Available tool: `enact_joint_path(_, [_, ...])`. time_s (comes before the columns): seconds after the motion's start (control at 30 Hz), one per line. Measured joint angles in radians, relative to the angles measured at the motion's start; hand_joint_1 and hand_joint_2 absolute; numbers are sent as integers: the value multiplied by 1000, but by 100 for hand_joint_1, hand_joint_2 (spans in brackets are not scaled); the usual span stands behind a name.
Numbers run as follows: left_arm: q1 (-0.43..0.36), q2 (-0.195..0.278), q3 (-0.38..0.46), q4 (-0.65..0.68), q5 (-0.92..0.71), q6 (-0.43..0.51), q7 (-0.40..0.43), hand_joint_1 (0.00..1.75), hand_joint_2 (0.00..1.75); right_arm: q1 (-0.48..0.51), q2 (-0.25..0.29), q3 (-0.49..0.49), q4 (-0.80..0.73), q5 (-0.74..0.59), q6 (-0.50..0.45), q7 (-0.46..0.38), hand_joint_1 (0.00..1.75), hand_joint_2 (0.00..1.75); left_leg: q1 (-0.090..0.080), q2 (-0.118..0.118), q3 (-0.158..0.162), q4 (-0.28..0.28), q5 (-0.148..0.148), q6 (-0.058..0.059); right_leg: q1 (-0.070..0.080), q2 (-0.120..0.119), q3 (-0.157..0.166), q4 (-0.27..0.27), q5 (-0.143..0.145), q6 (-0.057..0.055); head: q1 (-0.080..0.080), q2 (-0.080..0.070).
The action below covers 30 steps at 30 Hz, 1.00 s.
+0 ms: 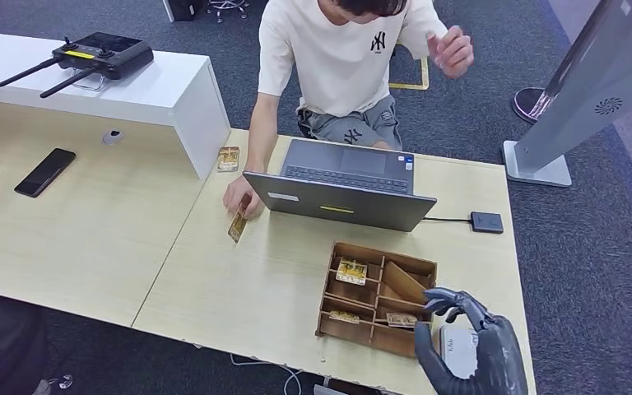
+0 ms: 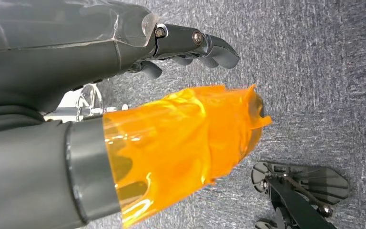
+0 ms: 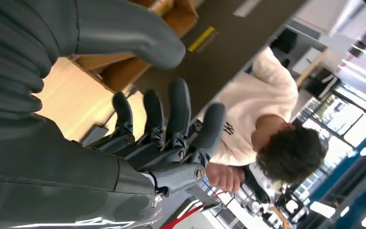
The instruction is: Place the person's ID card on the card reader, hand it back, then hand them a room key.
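Head view: person's hand (image 1: 241, 200) holding ID card (image 1: 237, 225) on edge against table (image 1: 239, 288), beside laptop (image 1: 341, 185). Card reader (image 1: 486, 221) lying bare at table's far right. Right hand (image 1: 461, 337) hovering empty, fingers loosely curled, beside wooden organizer (image 1: 376, 298) holding key cards (image 1: 350, 270). Judging: nothing done yet, handover pending.

Left wrist view: left hand (image 2: 190, 45) hanging over carpet, fingers apart, holding nothing.

Right wrist view: right hand fingers (image 3: 178, 107) spread, empty.
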Motion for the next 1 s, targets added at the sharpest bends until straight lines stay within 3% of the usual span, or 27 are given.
enact_joint_path(0.2, [-2,0,13,0,-72,12,-26,0,0,-21,-122,162,60,136,-51,83,27,175,0,1,1,0,0,0,0,0,0,0,0,0,0,0])
enact_joint_path(0.4, [-12,0,44,17,-119,30,-52,0,0,-80,-191,260,114,219,-58,114,39,175,0,2,1,0,0,0,0,1,0,0,0,0,0,0])
enact_joint_path(0.5, [-18,2,56,36,-137,42,-64,0,0,-113,-199,284,147,262,-57,113,48,175,0,2,2,0,0,0,0,1,0,0,0,0,0,0])
enact_joint_path(0.73, [-41,9,83,87,-173,68,-78,0,0,-156,-195,306,219,347,-50,105,107,175,0,2,2,0,0,0,0,1,0,0,0,0,0,0])
enact_joint_path(0.83, [-51,12,94,108,-186,78,-85,0,0,-166,-184,309,240,383,-42,101,125,175,0,2,2,0,0,0,0,1,0,0,0,0,0,0])
enact_joint_path(0.9, [-58,15,100,122,-196,84,-91,0,0,-173,-175,310,255,411,-35,95,126,175,0,2,2,0,0,0,0,1,0,0,0,0,0,0])
enact_joint_path(1.0, [-68,17,110,139,-207,88,-96,0,0,-180,-159,310,276,445,-23,92,113,175,0,2,1,0,0,0,0,1,1,0,0,0,0,0])
